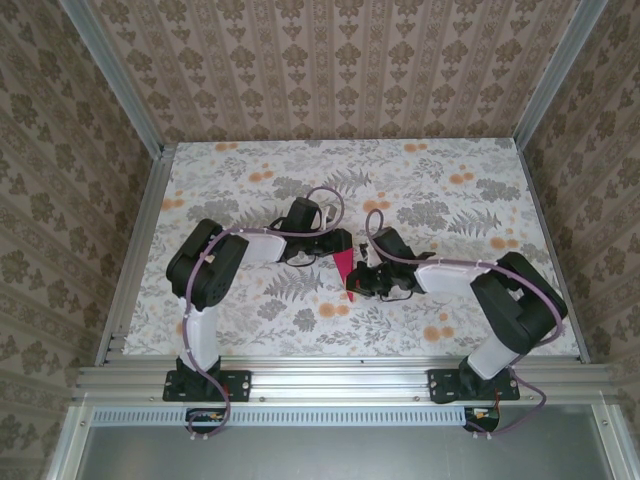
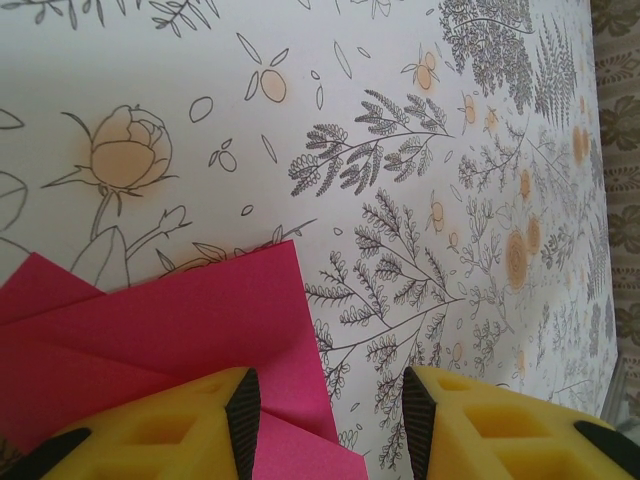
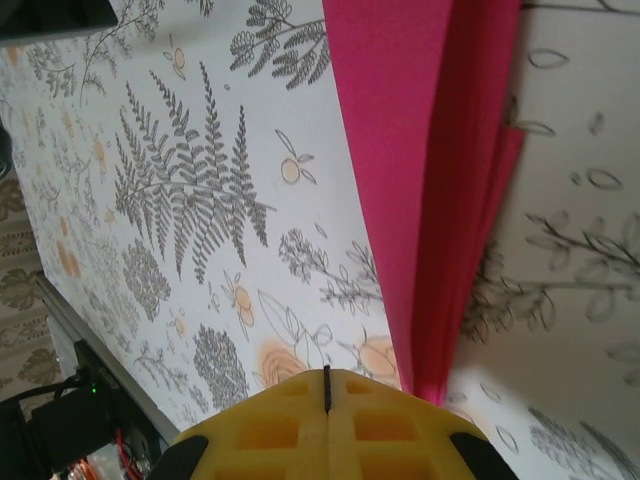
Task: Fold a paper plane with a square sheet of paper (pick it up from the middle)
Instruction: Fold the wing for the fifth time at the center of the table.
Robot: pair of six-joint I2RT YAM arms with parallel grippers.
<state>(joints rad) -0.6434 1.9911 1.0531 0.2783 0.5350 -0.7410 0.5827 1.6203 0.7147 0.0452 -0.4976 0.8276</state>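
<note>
Flowery tablecloth (image 1: 450, 200) covers the table. I see the folded pink paper (image 1: 344, 268) in the middle of the top view. My left gripper (image 2: 330, 420) is half wide above its edge. My right gripper (image 3: 326, 375) is squeezed closed at its tip.

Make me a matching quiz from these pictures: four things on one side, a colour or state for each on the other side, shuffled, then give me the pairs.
Column one:
1. left hand
2. right hand
3. sheet of paper
4. tablecloth

Column two:
A. white with grey ferns and orange flowers
B. magenta-pink, folded into layers
C. open
D. shut tight

Pairs: 1-C, 2-D, 3-B, 4-A
</note>
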